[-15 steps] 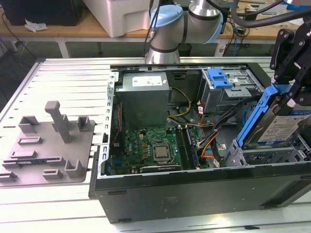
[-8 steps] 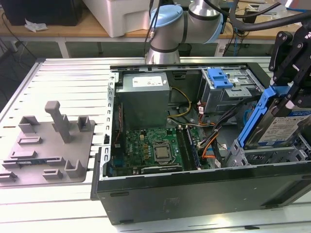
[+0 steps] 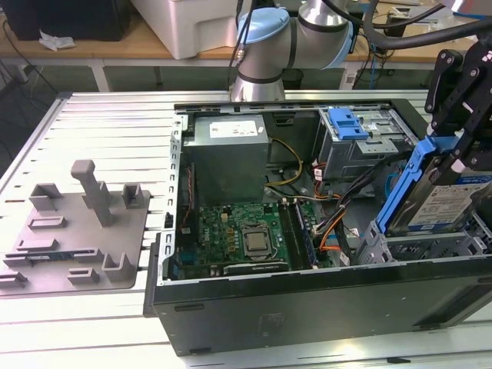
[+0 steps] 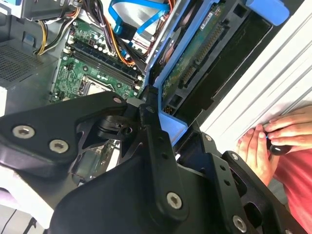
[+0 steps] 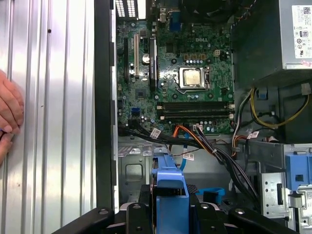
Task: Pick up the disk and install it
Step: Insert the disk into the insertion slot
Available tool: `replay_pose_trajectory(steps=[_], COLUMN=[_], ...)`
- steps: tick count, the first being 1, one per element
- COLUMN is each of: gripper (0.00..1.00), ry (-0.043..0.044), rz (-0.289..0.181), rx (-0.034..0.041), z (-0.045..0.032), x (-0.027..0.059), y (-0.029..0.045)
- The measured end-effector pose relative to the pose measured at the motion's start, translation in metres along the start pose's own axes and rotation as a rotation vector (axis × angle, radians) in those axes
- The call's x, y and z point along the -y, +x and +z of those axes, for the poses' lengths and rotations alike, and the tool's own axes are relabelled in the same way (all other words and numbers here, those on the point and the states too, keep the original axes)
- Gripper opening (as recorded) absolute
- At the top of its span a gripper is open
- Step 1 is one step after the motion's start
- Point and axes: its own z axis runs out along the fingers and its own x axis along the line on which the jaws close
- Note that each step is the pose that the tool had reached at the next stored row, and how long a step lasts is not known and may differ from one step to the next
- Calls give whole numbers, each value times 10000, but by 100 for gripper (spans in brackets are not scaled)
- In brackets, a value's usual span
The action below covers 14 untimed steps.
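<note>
The gripper (image 3: 460,146) pinches the blue carrier frame of the disk (image 3: 444,201), holding it tilted over the grey drive cage (image 3: 378,244) at the exterior view's right — the picture edge crops gripper and disk. Whether the disk's lower edge touches the cage cannot be told.

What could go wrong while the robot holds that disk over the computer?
The disk hangs tilted over the grey bay, so it might catch on an edge or slip from the jaws. Loose cables lie beside that bay and could get pinched. A person's hand rests on the table near the case and might get bumped.
</note>
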Motion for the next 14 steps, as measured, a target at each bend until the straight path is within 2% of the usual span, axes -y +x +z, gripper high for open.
replay_pose_trajectory(steps=[5, 14], gripper=[37, 37], ry=[-66, -69], rz=[3, 2], rx=[0, -2], z=[-23, -13], x=[-1, 0], y=[-1, -1])
